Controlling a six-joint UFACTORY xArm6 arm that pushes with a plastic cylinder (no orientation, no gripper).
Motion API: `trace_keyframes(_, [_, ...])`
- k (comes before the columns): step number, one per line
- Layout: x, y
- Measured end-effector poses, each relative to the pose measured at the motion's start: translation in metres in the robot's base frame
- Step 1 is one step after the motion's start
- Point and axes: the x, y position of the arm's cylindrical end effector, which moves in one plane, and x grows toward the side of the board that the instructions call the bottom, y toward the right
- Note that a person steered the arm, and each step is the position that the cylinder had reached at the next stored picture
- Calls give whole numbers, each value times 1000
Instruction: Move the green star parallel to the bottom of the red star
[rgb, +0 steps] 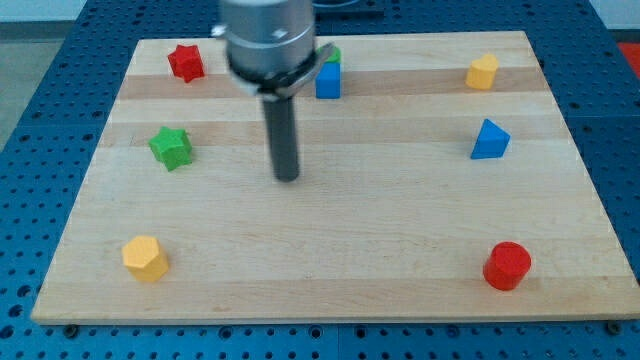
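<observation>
Near edge: yellow hexagonal block (144, 258) at view's left, red cylinder (507, 265) at view's right.

Mid-board: my tip (288, 177) planted on bare wood, touching nothing (plain rod, no jaws to open or close). Green star (171, 147) seen to view's left of tip, slightly farther up, well apart. Blue triangular block (489, 139) at view's right.

Far edge: red star (185, 62) above green star, set slightly right of it. Blue cube (328, 80), green block (332, 55) partly hidden behind arm, yellow block (482, 72).

Judged: leftward approach needed before any nudge.

1. Board (330, 280): pale wood, smooth, matt, visible grain.
2. Green star (171, 148), red star (185, 62), red cylinder (507, 266): plastic-looking, slight sheen.
3. My rod (285, 130): dark, matt; tip (288, 178).
</observation>
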Motion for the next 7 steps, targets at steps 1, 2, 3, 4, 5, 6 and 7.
trace_keyframes(1, [53, -44])
trace_keyframes(2, [94, -82])
trace_keyframes(3, [64, -100])
trace_keyframes(4, [9, -109])
trace_keyframes(5, [5, -118])
trace_keyframes(6, [9, -154])
trace_keyframes(7, [11, -183])
